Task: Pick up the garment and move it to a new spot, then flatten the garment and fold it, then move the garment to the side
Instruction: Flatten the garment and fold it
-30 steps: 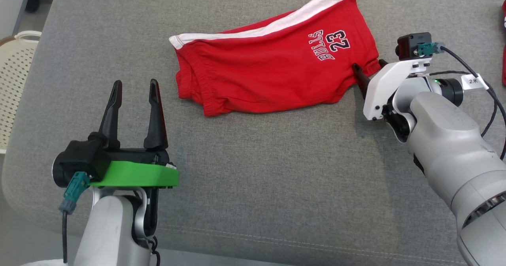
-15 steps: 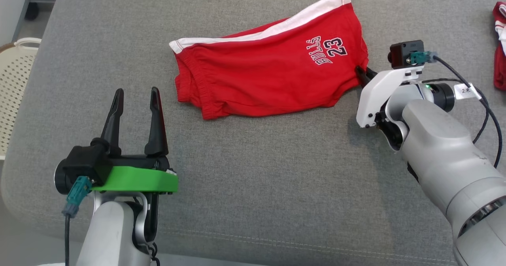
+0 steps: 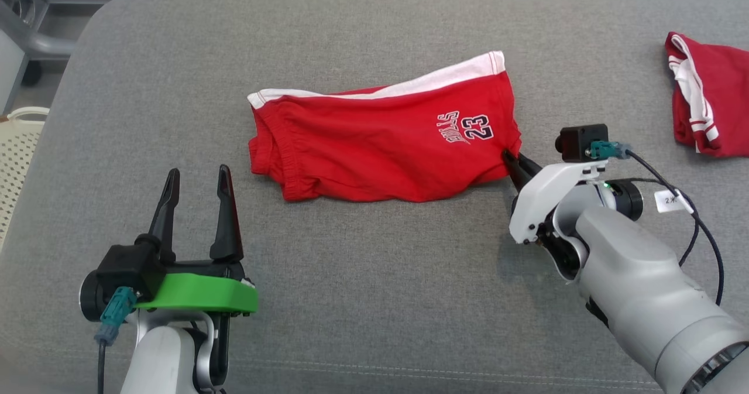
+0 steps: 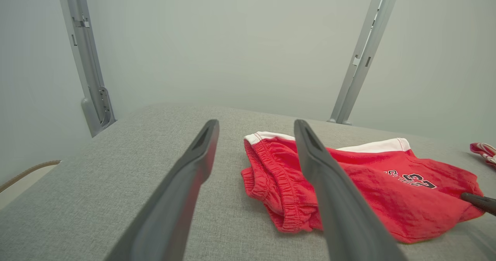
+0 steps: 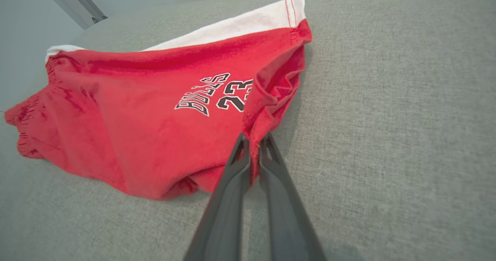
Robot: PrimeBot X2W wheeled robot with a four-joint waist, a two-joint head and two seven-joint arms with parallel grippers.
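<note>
Grey counter (image 3: 374, 300) holds the red shorts (image 3: 380, 148). Right claw (image 3: 510, 160) just clamped onto their edge, so lifting can start. Left claw (image 3: 198, 178) stays apart.

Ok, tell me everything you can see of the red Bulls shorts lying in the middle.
The red shorts look like soft, slightly rumpled jersey cloth. They have a white stripe along the far edge, a gathered elastic waistband at the robot's left, and "BULLS 23" printed in black and white near the leg hem. They lie mostly flat on the grey upholstered surface, one leg over the other. The right end effector is shut on the hem at the near right corner, and the cloth bunches there.
</note>
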